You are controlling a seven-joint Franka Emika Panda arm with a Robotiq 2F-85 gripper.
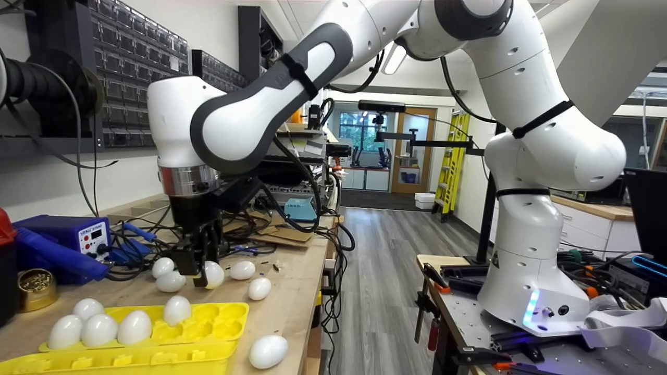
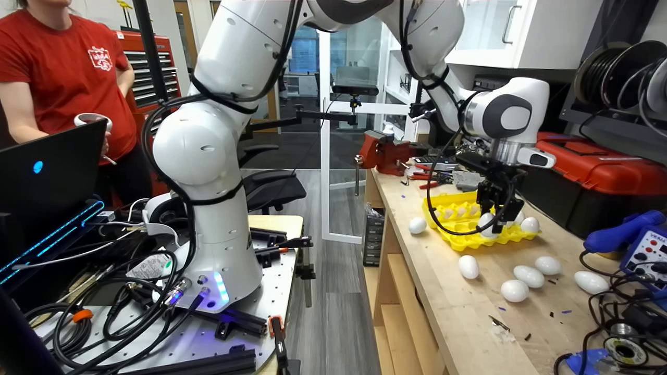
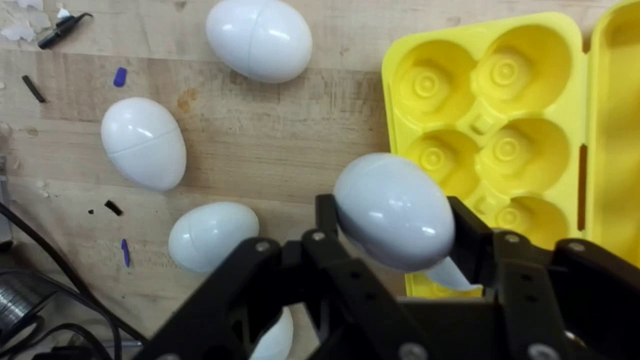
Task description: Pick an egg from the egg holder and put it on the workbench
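The ceiling light (image 1: 394, 59) glares white; highlights dot the eggs (image 3: 258, 41).

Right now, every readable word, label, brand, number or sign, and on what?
"YIHUA", probably, on the blue soldering station; the rest of that line is blurred.
Print on the red shirt: too blurred.
Label on the wire spool: too small.
Triangular sticker on the robot base: too small.
Glowing blue logo on the black laptop: no letters.
Egg holder: no text seen.
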